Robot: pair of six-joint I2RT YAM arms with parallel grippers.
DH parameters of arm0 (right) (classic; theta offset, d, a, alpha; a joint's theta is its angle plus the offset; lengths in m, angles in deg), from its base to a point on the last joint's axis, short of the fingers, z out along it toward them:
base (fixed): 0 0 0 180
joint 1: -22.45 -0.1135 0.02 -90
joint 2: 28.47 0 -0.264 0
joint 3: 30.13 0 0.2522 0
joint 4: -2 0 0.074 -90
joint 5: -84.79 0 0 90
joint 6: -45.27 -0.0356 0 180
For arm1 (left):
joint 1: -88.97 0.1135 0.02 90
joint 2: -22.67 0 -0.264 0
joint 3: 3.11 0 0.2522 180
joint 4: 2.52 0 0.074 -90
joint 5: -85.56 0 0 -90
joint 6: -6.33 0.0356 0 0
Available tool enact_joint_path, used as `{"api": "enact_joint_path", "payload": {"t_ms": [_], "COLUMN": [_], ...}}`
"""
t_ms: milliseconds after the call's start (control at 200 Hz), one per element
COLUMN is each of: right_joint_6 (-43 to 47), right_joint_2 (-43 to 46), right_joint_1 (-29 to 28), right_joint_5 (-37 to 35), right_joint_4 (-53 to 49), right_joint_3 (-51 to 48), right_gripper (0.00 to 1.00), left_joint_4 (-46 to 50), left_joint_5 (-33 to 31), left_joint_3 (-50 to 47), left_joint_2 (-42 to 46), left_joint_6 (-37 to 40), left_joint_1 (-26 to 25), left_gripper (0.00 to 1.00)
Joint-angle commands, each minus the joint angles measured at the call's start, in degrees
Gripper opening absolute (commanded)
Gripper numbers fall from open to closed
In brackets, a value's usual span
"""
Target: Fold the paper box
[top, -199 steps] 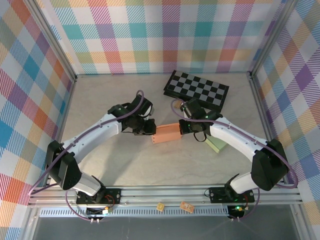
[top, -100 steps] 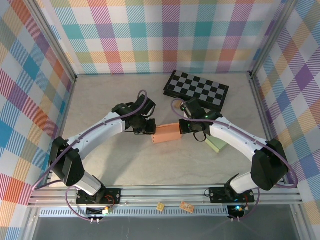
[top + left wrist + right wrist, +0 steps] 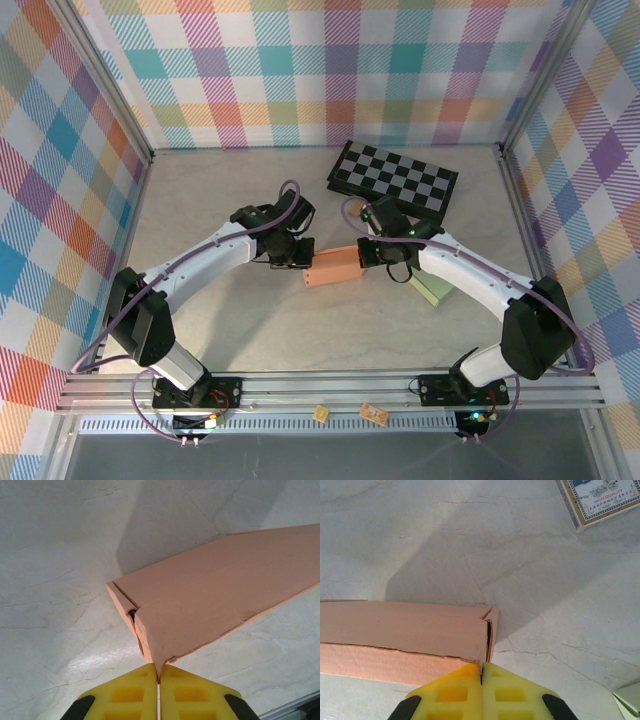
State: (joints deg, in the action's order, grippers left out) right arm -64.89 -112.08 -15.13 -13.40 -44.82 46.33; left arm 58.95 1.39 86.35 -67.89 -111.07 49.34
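Observation:
The paper box (image 3: 334, 266) is a long salmon-pink carton lying flat mid-table, with both end flaps folded in. My left gripper (image 3: 304, 262) is at its left end. In the left wrist view the yellow fingers (image 3: 127, 695) are shut on the box's (image 3: 215, 595) near corner, and the cardboard edge runs in between the tips of the left gripper (image 3: 159, 672). My right gripper (image 3: 364, 257) is at the right end. There the fingers (image 3: 515, 695) are shut on the lower end corner of the box (image 3: 405, 630), pinched in the right gripper (image 3: 481, 672).
A folded chessboard (image 3: 393, 181) lies at the back right. A pale green flat item (image 3: 433, 291) sits under the right forearm. A printed card box (image 3: 600, 500) lies beyond the carton's right end. Metal frame posts and plaid walls enclose the table.
My left arm has slid a little to the right, toward the box's left end, and its jaws have closed on the corner. The right arm and the box have stayed still.

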Motion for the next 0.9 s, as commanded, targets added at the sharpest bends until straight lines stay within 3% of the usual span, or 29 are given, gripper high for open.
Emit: {"api": "enact_joint_path", "payload": {"t_ms": [0, 445, 895], "right_joint_6": [-0.5, -0.4, -0.5], "right_joint_2": [-1.6, -2.1, -2.5], "right_joint_1": [-0.3, -0.4, -0.4], "right_joint_5": [-0.4, -1.0, -0.8], "right_joint_4": [-3.2, -4.0, -4.8], "right_joint_3": [0.8, 1.5, 2.1], "right_gripper": [0.0, 0.0, 0.0], "left_joint_4": [-0.6, 0.0, 1.7], "left_joint_5": [0.0, 5.2, 11.1], "left_joint_3": [1.9, 3.7, 3.4], "left_joint_2": [-0.6, -2.4, -3.3], "left_joint_6": [0.1, -3.9, -3.2], "left_joint_1": [-0.4, 0.3, 2.8], "left_gripper": [0.06, 0.04, 0.03]}}
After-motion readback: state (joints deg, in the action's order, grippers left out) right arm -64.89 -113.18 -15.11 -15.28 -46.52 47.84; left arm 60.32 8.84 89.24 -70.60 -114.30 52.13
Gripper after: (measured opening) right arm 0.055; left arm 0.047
